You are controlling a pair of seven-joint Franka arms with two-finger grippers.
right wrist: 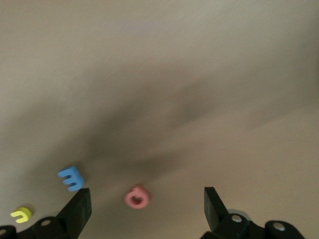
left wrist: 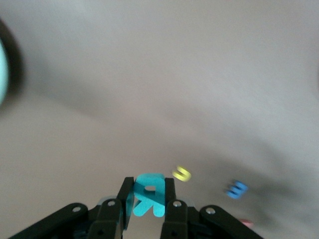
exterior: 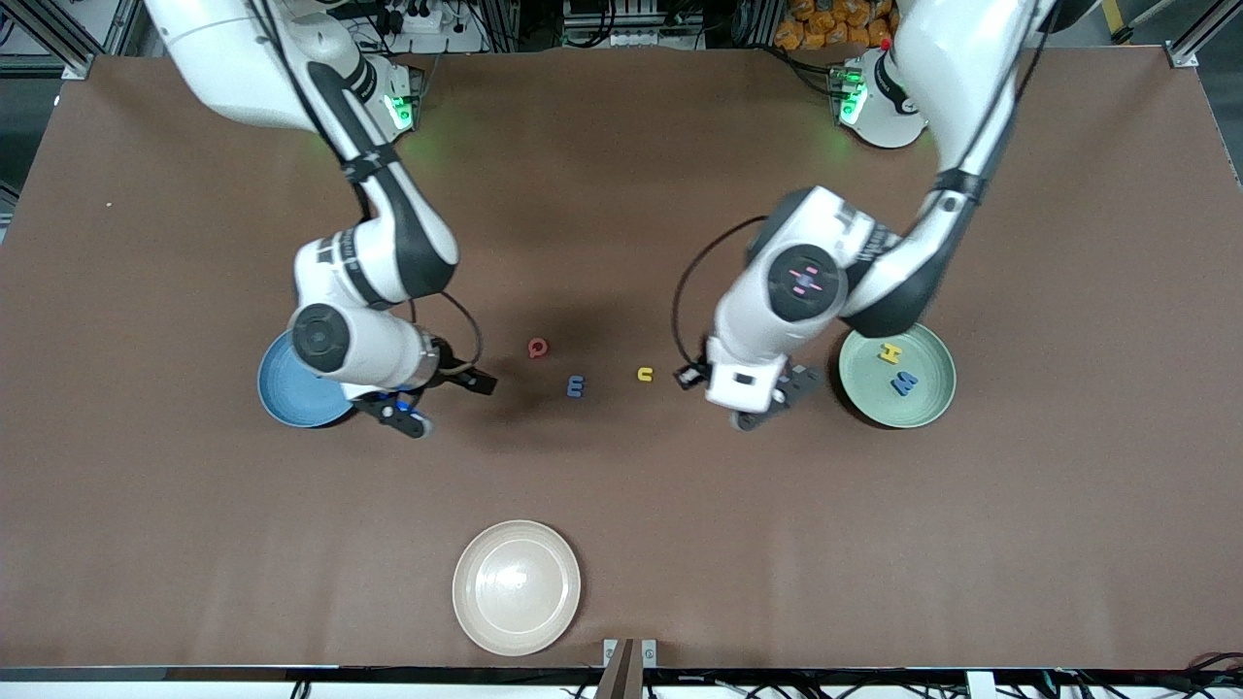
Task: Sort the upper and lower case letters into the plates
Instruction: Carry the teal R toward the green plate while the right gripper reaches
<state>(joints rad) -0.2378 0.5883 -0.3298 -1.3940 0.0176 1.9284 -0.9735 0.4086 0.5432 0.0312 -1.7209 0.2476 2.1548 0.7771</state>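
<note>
Left wrist view: left gripper (left wrist: 148,198) pinches a teal letter R (left wrist: 148,194), beside the mint plate (exterior: 927,408).

Right gripper (right wrist: 147,205) hangs wide open and empty, its arm hiding much of the blue plate (exterior: 282,393); red (exterior: 537,347), blue (exterior: 576,385) and yellow (exterior: 645,374) letters lie between the plates.

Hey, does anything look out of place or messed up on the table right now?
Nothing stands out. Three letters lie loose mid-table, two sit flat in the green plate, and the left hand grips a teal letter.
</note>
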